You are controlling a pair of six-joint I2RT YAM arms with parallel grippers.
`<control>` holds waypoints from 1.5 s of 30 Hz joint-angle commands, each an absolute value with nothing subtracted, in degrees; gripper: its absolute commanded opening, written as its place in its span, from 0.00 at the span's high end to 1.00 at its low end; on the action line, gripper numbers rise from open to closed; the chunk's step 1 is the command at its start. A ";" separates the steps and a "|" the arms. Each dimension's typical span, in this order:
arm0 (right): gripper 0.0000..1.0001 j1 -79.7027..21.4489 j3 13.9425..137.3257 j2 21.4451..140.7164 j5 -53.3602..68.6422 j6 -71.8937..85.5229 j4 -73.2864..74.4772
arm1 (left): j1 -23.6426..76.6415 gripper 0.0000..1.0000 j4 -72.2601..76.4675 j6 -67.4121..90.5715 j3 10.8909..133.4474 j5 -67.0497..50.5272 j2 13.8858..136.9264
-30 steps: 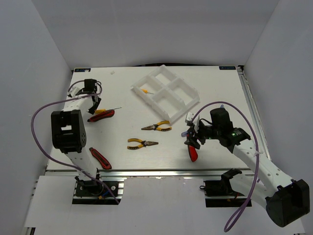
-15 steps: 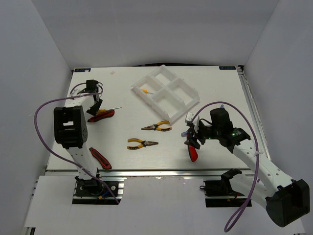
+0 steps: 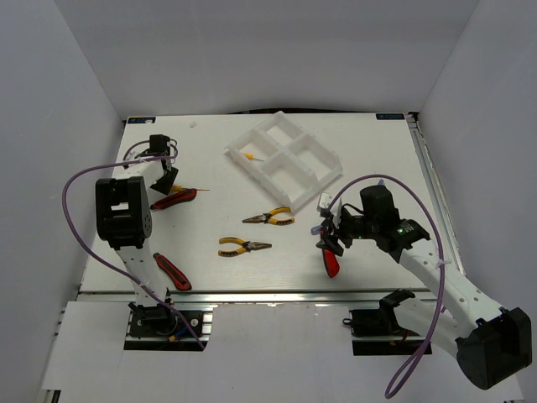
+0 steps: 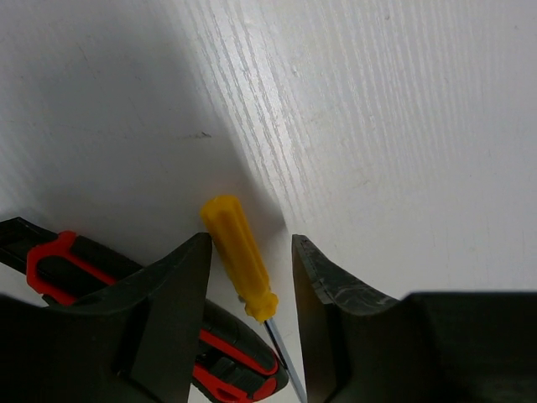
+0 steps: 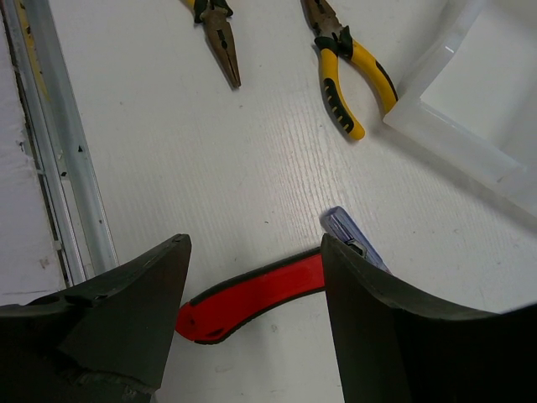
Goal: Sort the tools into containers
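The left gripper [image 4: 250, 245] is spread astride the yellow screwdriver [image 4: 232, 232] lying against a knife [image 4: 59, 264], ready to pinch it; the right gripper [image 5: 256, 243] is spread over a second knife [image 5: 252, 290], short of the tray [image 3: 257, 177]

Top cam overhead; wrist cams close-up
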State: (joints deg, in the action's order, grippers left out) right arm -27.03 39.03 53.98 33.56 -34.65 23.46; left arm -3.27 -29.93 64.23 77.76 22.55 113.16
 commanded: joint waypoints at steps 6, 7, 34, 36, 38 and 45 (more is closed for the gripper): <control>0.30 -27.25 41.48 52.91 33.93 -34.98 22.41 | -2.81 0.51 -28.92 65.83 79.10 18.90 115.57; 0.29 -27.33 41.48 52.82 33.93 -34.98 22.41 | -2.81 0.53 -28.83 65.92 79.36 18.55 116.01; 0.29 -27.25 41.40 51.86 34.10 -35.33 22.41 | 1.84 1.00 20.18 67.40 76.99 -22.75 114.08; 0.29 -27.25 41.40 51.94 34.01 -35.42 22.41 | 5.35 1.00 26.71 67.07 79.79 -26.00 115.39; 0.29 -27.25 41.40 51.86 33.93 -35.51 22.50 | 9.66 1.00 19.27 61.35 88.83 -24.00 118.99; 0.29 -27.25 41.40 51.50 33.93 -35.77 22.50 | 13.71 0.94 9.95 58.20 96.14 -17.33 124.80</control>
